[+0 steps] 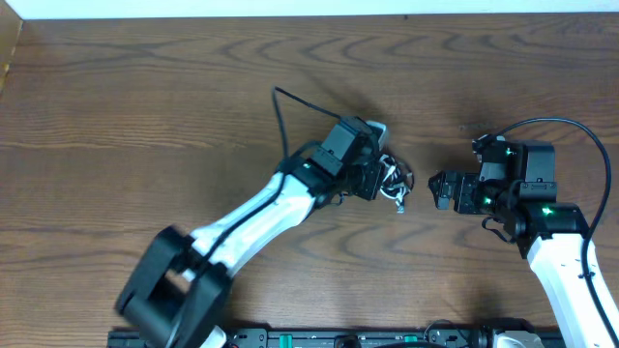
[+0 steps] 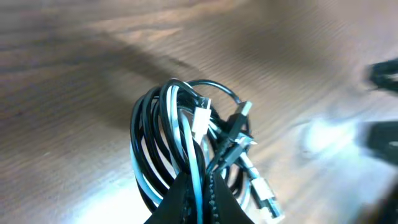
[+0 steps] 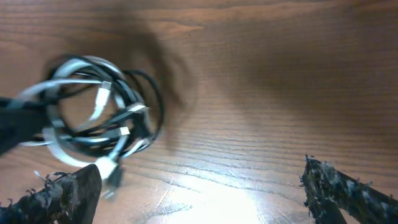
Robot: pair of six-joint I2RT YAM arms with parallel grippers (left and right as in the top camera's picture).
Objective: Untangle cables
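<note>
- Black fingers of the left gripper [image 2: 200,186] sit lowest and closest in the left wrist view. They are pressed together on the coiled bundle and pinch several strands where the loops converge.
- Thin white flexible cord [image 2: 186,140] and thin black flexible cord [image 2: 142,127] lie wound together in one compact coil. Small plug ends [image 2: 200,119] stick out from the middle and the lower right of the coil.
- Location: the overhead view places the bundle near the table centre, at the tip of the left gripper and between the two arms. The coil is raised clear of the surface.
- Right gripper [image 3: 199,177] has its fingers spread wide with nothing between them. It faces the bundle from near by and touches neither cord.
- Progress, as a judgement: early stage. The bundle is secured on one side only. No loop is drawn out, no plug end is freed, and the two cords are not separated. A second hold and the pulling apart are not yet done.
- Surroundings: brown wood-grain table [image 1: 145,97] carries no other loose item in view.
- Obstructions: thick black arm wire [image 1: 280,121] arcs up beside the left arm, close to the coil, and is not to be mistaken for a task cord. Protruding plug ends may catch on neighbouring loops.
</note>
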